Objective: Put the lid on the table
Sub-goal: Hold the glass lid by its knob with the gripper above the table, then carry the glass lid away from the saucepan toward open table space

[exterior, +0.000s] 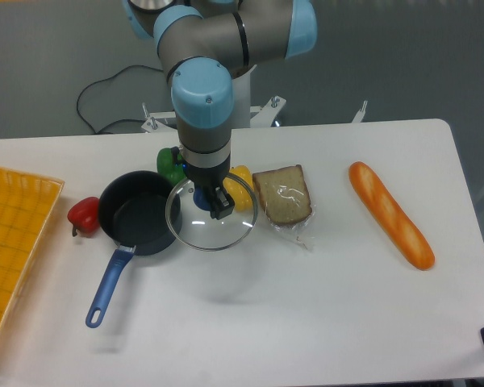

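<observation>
The lid (214, 226) is a round clear glass disc with a silver rim. It hangs level well above the white table (306, 306), just right of the dark saucepan (137, 213), and casts a faint shadow on the tabletop below. My gripper (206, 197) reaches straight down onto the lid's centre and is shut on its small blue knob, which shows only partly between the fingers.
The saucepan's blue handle (106, 290) points to the front left. A red pepper (83, 214) lies left of the pan, a green pepper (168, 164) and a yellow pepper (240, 184) behind the lid. Wrapped bread (284, 196) and a baguette (390, 214) lie right. An orange mesh tray (12, 242) stands at the left edge.
</observation>
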You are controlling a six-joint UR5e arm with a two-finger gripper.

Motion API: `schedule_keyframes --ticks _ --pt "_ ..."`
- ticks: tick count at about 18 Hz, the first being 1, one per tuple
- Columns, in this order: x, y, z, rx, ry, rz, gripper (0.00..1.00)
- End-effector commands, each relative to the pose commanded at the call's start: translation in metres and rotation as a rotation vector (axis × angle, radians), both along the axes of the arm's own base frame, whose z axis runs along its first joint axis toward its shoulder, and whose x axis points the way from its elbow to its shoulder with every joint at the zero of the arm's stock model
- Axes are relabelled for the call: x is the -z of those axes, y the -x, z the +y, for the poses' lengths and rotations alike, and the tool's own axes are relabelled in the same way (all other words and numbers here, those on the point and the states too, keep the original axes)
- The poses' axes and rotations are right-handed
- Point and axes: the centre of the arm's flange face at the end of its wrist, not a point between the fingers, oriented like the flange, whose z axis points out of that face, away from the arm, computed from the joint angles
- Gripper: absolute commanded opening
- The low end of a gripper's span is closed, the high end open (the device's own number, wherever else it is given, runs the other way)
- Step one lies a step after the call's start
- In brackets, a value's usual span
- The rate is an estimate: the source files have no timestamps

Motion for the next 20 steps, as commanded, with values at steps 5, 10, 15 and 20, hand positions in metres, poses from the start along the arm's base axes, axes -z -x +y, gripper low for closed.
schedule_keyframes --ticks 5,10,15,20 --pt "-0.005 0.000 0.002 -0.001 -0.008 0.005 0.56" --pt "-0.006 0.001 0.003 0.000 -0.009 0.008 0.56" --pt "-0.008 0.008 0.004 -0.008 -0.012 0.016 0.56" --pt "0.001 0.021 0.015 -0.012 -0.005 0.015 0.57"
